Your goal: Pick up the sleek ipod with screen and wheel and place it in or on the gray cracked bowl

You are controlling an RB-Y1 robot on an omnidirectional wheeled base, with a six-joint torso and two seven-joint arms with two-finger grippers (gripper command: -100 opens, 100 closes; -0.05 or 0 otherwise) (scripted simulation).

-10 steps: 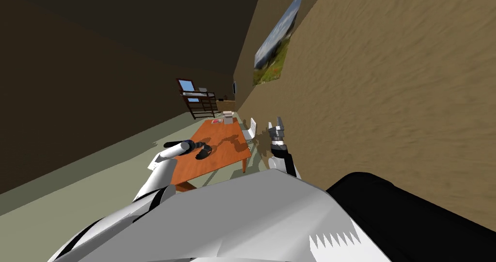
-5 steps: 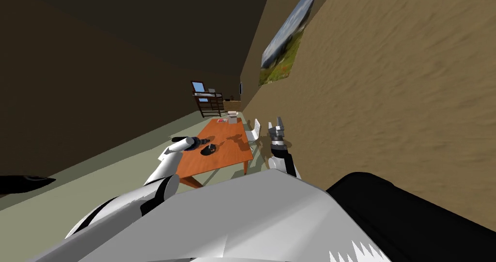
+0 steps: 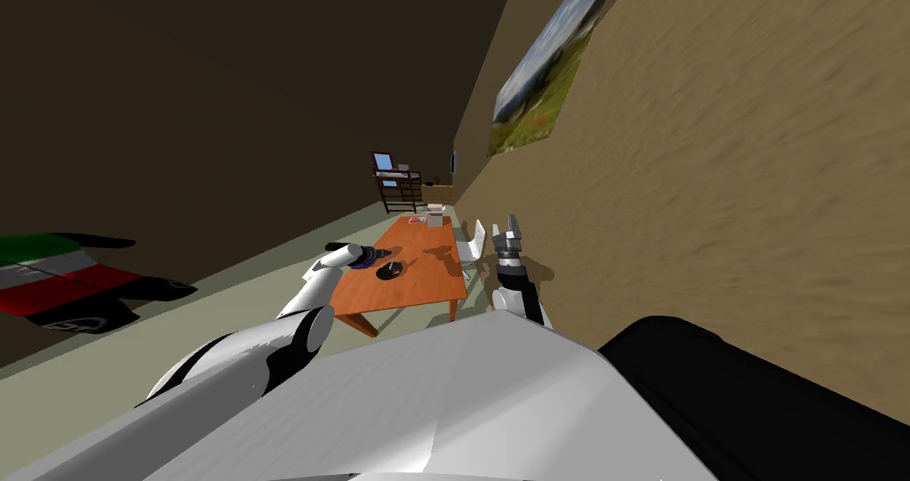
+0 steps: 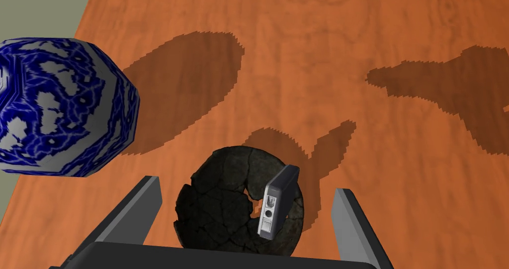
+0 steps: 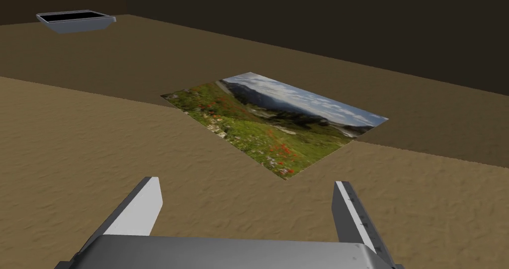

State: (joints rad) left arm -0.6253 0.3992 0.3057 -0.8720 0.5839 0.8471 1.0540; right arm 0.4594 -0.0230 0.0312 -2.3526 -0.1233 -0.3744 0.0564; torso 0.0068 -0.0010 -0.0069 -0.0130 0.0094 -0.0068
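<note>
A dark grey cracked bowl (image 4: 213, 206) sits on the orange wooden table (image 4: 348, 42). A small silver ipod (image 4: 276, 201) stands on edge inside it, leaning on the rim. My left gripper (image 4: 246, 185) hovers just above the bowl, open, with a finger on either side and nothing held. In the head view the left gripper (image 3: 378, 253) is over the table's near part, beside the bowl (image 3: 388, 271). My right gripper (image 3: 508, 234) is raised by the brown wall, open and empty (image 5: 246, 184).
A blue and white faceted vase (image 4: 59, 107) stands close beside the bowl, near the table's edge. A white chair (image 3: 475, 240) is between the table (image 3: 427, 289) and the wall. A small box (image 3: 434, 220) lies at the table's far end, a dark shelf rack (image 3: 400, 187) beyond.
My head view has swung, so the table has shifted right and a striped shape has come in at the left. My left hand has drawn up and off the bowl.
</note>
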